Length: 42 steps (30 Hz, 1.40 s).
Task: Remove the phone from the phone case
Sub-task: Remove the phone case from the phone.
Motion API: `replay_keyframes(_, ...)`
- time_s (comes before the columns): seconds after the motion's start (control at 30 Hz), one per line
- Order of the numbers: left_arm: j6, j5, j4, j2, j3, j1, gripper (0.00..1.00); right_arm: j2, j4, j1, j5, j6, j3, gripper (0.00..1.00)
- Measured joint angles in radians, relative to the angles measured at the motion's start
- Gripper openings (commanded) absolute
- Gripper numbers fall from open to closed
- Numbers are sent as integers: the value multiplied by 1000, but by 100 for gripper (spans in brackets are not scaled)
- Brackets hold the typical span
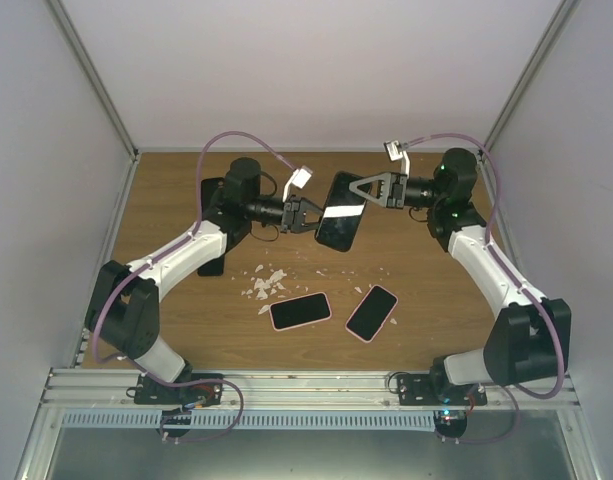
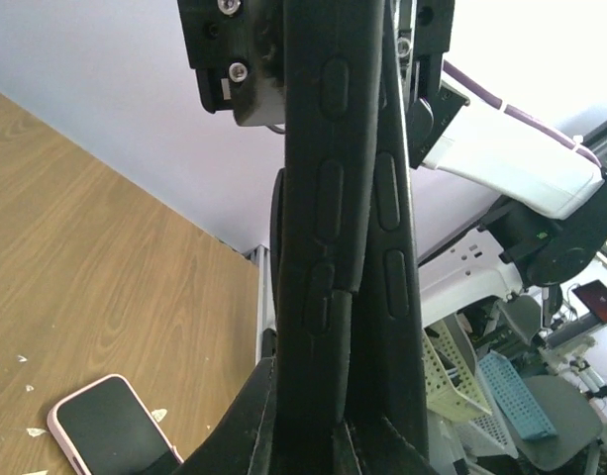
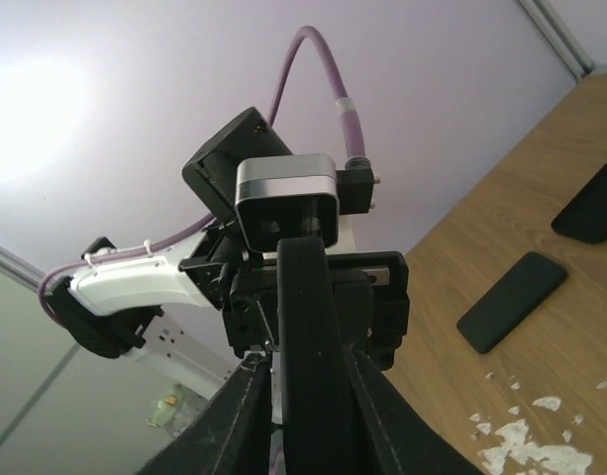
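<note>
Above the table's [image 1: 186, 330] middle, toward 12 o'clock, the phone [image 1: 338, 232] hangs in mid-air inside its black phone case [image 2: 328, 188], held by the left gripper as the right one lets go. From 9 o'clock the left gripper [image 1: 308, 215] is clamped on 1 end; from 2 o'clock the right gripper [image 1: 366, 190] is letting go of the other. Edge-on, 2 black layers run side by side, perhaps case parting from handset. At 6 o'clock lie 2 pink-cased phones [image 1: 300, 310].

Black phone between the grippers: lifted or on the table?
Lifted. The left gripper clamps one end of the black phone as the right gripper lets go of the other; wrist views show the table below.
</note>
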Motion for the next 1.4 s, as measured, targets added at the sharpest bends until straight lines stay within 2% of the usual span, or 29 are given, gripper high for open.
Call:
replay_keyframes(0.3,-45,-29,24,0,-11,18,0,11,-155,-33,-10,-115,58,63)
replay_keyframes(0.37,-57,-37,25,0,-17,26,0,12,-227,-41,4,-182,89,72)
replay_keyframes(0.53,-93,-66,24,0,-27,47,0,13,-429,-46,82,-387,182,84)
replay_keyframes(0.73,-187,-177,-42,0,-28,64,0,-19,-584,-37,208,-603,233,86)
replay_keyframes(0.87,-248,-247,-91,0,-34,72,0,-37,-666,8,315,-754,274,84)
replay_keyframes(1.17,-425,-295,-106,0,-85,94,0,-59,-792,255,664,-1092,279,79)
replay_keyframes(1.4,-538,-300,-95,2,-122,117,0,-58,-800,402,928,-1285,236,74)
